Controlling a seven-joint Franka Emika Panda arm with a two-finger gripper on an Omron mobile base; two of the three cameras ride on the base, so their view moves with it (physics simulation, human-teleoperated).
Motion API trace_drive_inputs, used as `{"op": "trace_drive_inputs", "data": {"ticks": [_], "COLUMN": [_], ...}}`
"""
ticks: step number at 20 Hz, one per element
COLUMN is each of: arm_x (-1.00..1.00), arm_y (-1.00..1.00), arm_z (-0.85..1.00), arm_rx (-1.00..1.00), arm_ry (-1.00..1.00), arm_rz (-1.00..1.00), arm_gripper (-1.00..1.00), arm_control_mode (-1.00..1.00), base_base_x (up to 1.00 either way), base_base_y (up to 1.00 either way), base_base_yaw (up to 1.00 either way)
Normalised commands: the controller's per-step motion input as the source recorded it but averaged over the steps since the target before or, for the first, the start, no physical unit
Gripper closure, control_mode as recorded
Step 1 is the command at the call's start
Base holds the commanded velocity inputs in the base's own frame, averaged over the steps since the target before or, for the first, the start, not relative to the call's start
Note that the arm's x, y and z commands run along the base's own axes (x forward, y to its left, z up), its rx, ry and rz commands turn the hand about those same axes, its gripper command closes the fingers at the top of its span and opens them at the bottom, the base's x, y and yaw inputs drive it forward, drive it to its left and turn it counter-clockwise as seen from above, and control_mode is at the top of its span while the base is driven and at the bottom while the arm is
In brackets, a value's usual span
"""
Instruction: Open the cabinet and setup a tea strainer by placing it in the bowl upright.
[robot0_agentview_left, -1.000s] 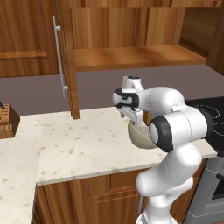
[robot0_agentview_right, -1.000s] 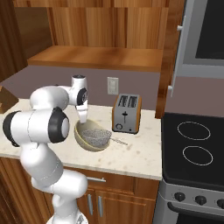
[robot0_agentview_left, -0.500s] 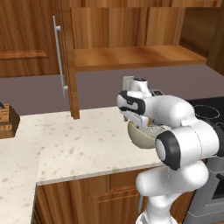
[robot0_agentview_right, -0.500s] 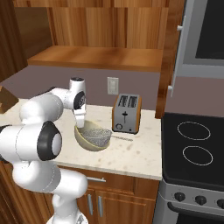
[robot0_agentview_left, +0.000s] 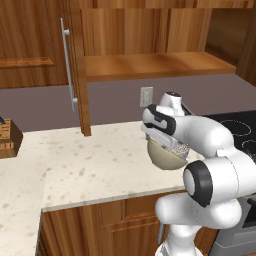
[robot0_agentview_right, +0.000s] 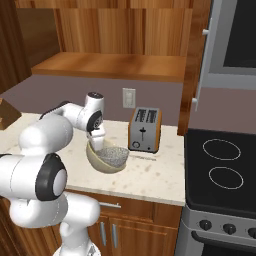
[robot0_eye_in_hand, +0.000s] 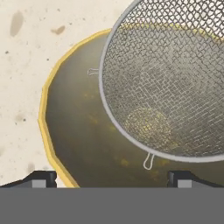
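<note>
On speckled counter: bowl, toaster.

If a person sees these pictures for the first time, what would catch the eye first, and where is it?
Probably the white arm bending low over the counter, its gripper just above the bowl. Next, the tea strainer lying in that bowl, its grey mesh over the yellowish inside. Behind, the cabinet stands open, and a toaster sits to the right of the bowl.

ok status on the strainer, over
Gripper open above bowl. Tea strainer upright in bowl. Cabinet door open. Toaster beside bowl, clear.
</note>
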Motion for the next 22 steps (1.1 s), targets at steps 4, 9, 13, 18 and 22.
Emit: {"op": "trace_drive_inputs", "data": {"ticks": [4, 9, 13, 18, 22], "arm_x": [0.00, 0.00, 0.00, 0.00, -0.01], "arm_y": [0.02, 0.15, 0.24, 0.22, -0.09], "arm_z": [0.00, 0.00, 0.00, 0.00, 0.00], "arm_rx": [0.00, 0.00, -0.02, -0.02, 0.00], "arm_ry": [0.00, 0.00, 0.00, -0.02, -0.01], "arm_rz": [0.24, 0.21, 0.18, 0.21, 0.22], "arm_gripper": [-1.00, -1.00, -1.00, -1.00, -1.00], "arm_control_mode": [-1.00, -1.00, -1.00, -1.00, -1.00], "base_base_x": [0.00, 0.00, 0.00, 0.00, 0.00], "base_base_y": [0.00, 0.00, 0.00, 0.00, 0.00], "base_base_yaw": [0.00, 0.00, 0.00, 0.00, 0.00]}}
